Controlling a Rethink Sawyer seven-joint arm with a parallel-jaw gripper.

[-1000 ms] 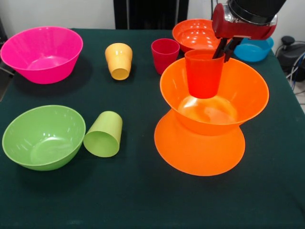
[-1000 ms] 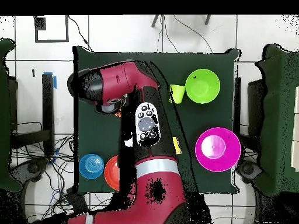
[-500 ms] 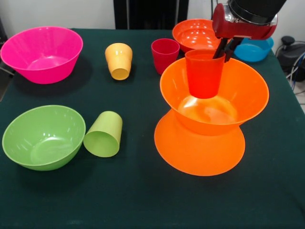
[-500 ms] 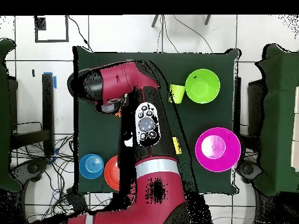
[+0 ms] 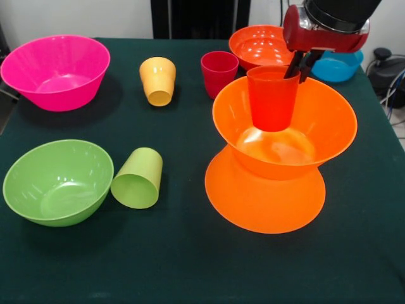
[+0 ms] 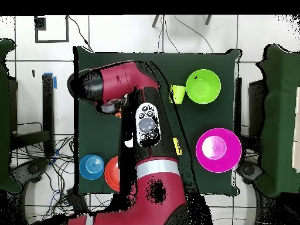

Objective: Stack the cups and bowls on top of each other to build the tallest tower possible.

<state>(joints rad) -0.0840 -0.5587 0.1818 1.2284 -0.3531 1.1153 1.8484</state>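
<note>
Two large orange bowls form an hourglass: the lower one (image 5: 262,204) lies upside down and the upper one (image 5: 319,126) sits upright on it. A red-orange cup (image 5: 272,98) stands upright inside the upper bowl. My gripper (image 5: 299,66) is shut on the right side of its rim, one finger inside and one outside. Whether the cup's base touches the bowl floor I cannot tell. In the overhead view the arm (image 6: 108,88) hides most of this pile.
A pink bowl (image 5: 56,71), a tipped yellow-orange cup (image 5: 157,80) and a magenta-red cup (image 5: 219,73) are across the back. A red-orange bowl (image 5: 258,45) and a blue bowl (image 5: 338,66) sit behind the pile. Front left are a green bowl (image 5: 57,182) and a tipped green cup (image 5: 138,178).
The gripper and the red-orange cup have shifted a hair to the right. Everything else is as it was.
</note>
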